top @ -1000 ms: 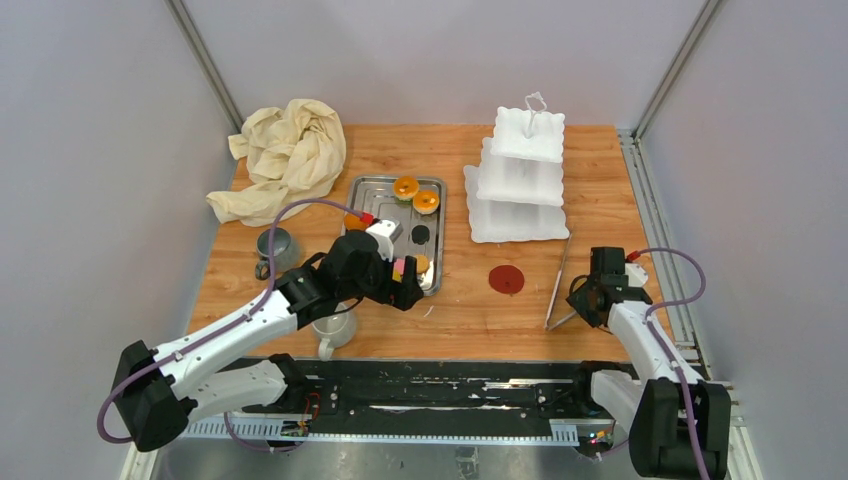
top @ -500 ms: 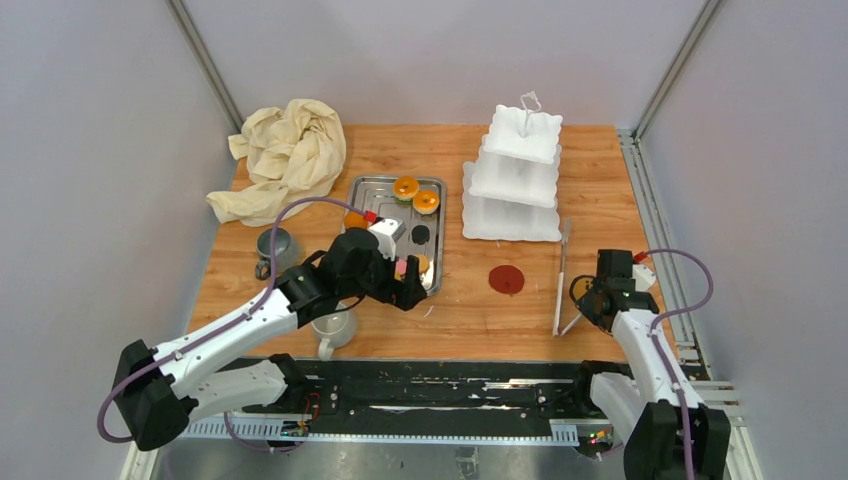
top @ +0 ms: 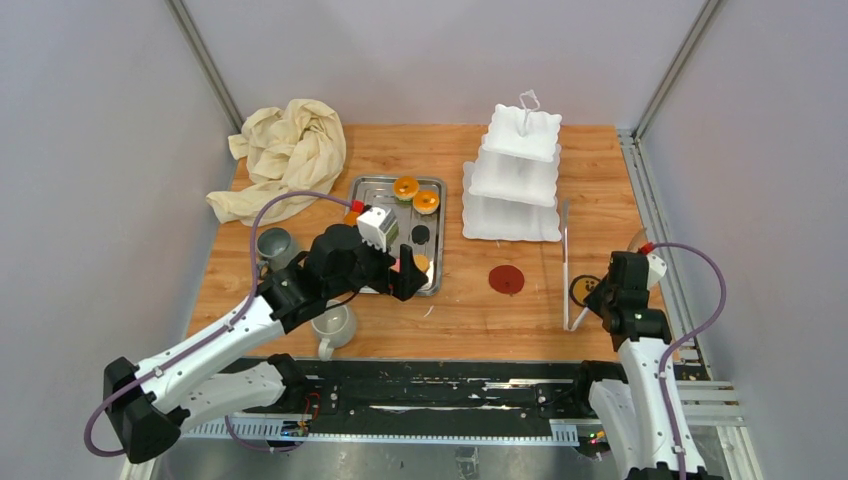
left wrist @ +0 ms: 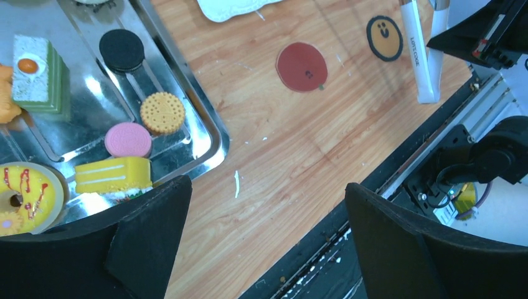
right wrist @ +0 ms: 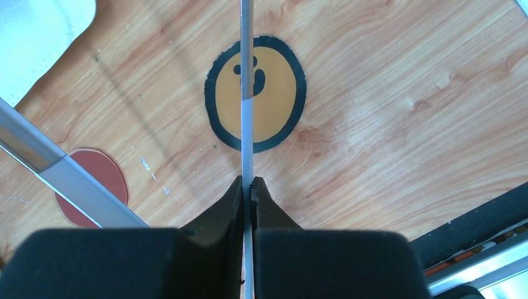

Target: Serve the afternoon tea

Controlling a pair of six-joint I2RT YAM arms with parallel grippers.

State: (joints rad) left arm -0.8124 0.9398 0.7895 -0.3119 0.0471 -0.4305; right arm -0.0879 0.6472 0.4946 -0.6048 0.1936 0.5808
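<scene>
Right claw (right wrist: 251, 185) swung tongs (top: 566, 262) rightward, clenched on them; left claw (left wrist: 266, 193) lifted, spread wide.

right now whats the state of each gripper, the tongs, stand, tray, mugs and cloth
left gripper, open, empty
right gripper, shut on the tongs
tongs, sprung open, one arm gripped
stand, upright, tiers bare
steel tray, holding cakes
grey mug, upright
off-white mug, upright
cloth, crumpled
</scene>
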